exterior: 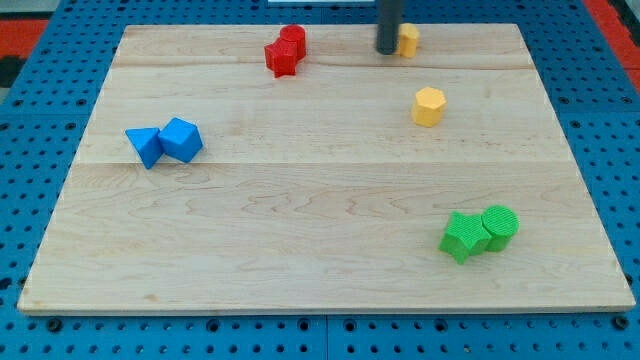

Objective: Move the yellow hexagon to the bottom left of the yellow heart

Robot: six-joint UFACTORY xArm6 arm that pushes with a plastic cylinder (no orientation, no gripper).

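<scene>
While the dark rod comes down from the view's top edge, my tip point(387, 50) rests on the wooden board point(300, 250) near its top edge, right of centre. There is no pincer on this arm, only the straight rod, so nothing is spread, pressed together or pinching anything. Just beside the tip, on its right, sits a small yellow block point(408, 39); the rod covers its left part, so its heart shape cannot be confirmed, and I cannot tell whether the tip touches it.

The yellow hexagon point(428, 105) stands lower on the board, below and slightly right of that yellow block, clearly apart from it and from the tip. It has no neighbours touching it.

Near the top edge, left of the tip, two red blocks form a pair: a red block point(292, 40) above and a red star-like block point(280, 59) below it, touching. At the view's left, a blue triangular block point(144, 145) lies against a blue cube-like block point(181, 139). At the bottom right, a green star-shaped block point(462, 235) touches a green cylinder point(500, 225) on its right.

The board lies on a blue perforated surface point(40, 120), with red showing at the view's upper corners.
</scene>
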